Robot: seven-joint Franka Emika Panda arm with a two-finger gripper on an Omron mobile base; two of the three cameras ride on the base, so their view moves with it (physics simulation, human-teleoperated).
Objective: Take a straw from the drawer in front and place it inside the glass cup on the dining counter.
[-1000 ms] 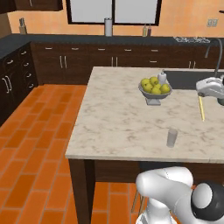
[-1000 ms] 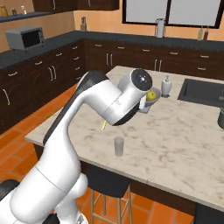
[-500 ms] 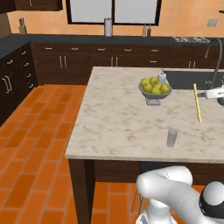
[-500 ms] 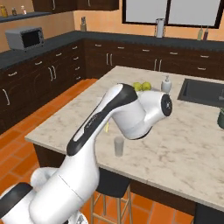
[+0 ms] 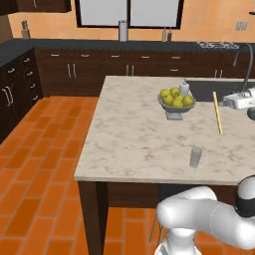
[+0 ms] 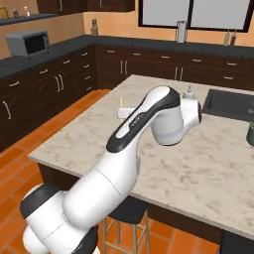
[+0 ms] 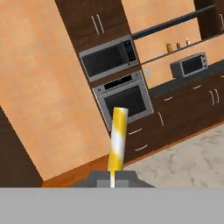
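- far left in the left base view: orange tiled floor (image 5: 45,164) and dark cabinets (image 5: 15,89) under a black countertop (image 5: 60,46).
- centre: the desk (image 5: 134,139), a beige marbled island on a dark base, seen from the front.
- on the desk, toward its far side: grey bowl of yellow-green fruit (image 5: 175,101), with a small white bottle (image 5: 185,88) just behind it.
- nearer the front edge, right of the bowl: glass cup (image 5: 195,157), upright, standing apart from the bowl.
- further right, above the desk: straw (image 5: 217,112), nearly upright with a slight tilt, raised over the top and well apart from the glass cup.
- at the right edge: gripper (image 5: 224,101) closed on the upper part of the straw, hand lying roughly level, coming in from the right.
- right base view: straw (image 6: 121,107) poking up past the arm's left side over the desk (image 6: 79,134), with the white hand beside it; microwave (image 6: 27,43) on the far left countertop.
- hand view: straw (image 7: 117,144) pinched between the gripper (image 7: 112,178) tips and pointing up across the view, seen side-on; wall oven (image 7: 124,98) and another microwave (image 7: 109,58) behind it.
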